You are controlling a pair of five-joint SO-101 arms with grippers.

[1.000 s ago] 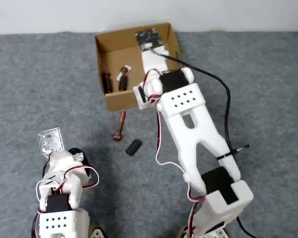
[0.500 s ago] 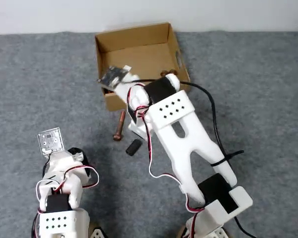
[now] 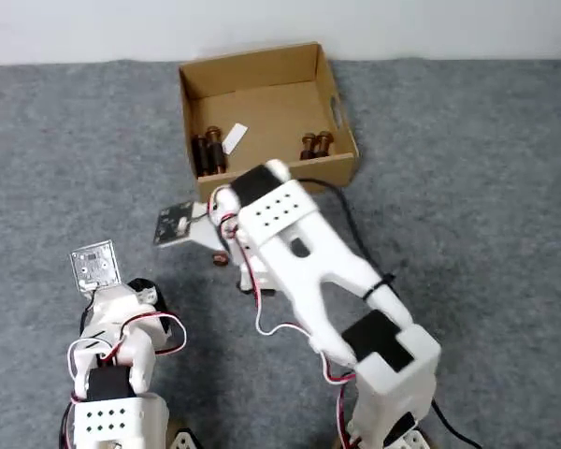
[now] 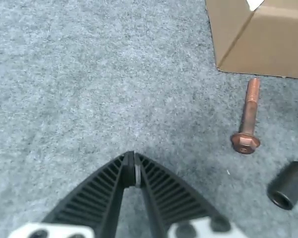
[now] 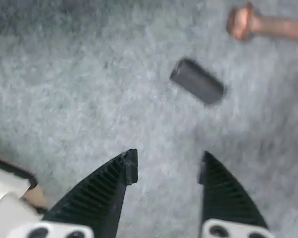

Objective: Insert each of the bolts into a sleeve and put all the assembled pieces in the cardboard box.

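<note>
Counting: one loose bolt [image 4: 248, 116], one loose sleeve [image 4: 288, 185], one box [image 3: 252, 58], two arms.

Four pieces in the box. Two pieces [image 3: 206, 152] lie along one side wall, dark sleeves with copper heads. The other two are by the opposite wall near the front corner; mostly just their copper heads show. A white slip [image 3: 234, 137] lies next to the first two.

Right gripper [image 5: 168, 166]: jaws wide apart, nothing between them, touching nothing, hanging over the carpet [image 4: 89, 74]. From its wrist view, the sleeve lies beyond the tips and the bolt farther on.

Left gripper [image 4: 131, 166]: jaws closed tip to tip, empty, over bare carpet. Bolt and sleeve lie ahead and off to one side, with the box corner beyond them.

Bolt lies flat on the carpet in front of the box, shank toward the front wall, tip just short of it, head away. Sleeve is on its side near the bolt head, apart from it.

From the high view, the right arm [image 3: 299, 262] stretches over that spot. It covers most of the bolt, leaving only the head end visible beside it. Left arm [image 3: 117, 355] sits well back from the box.
</note>
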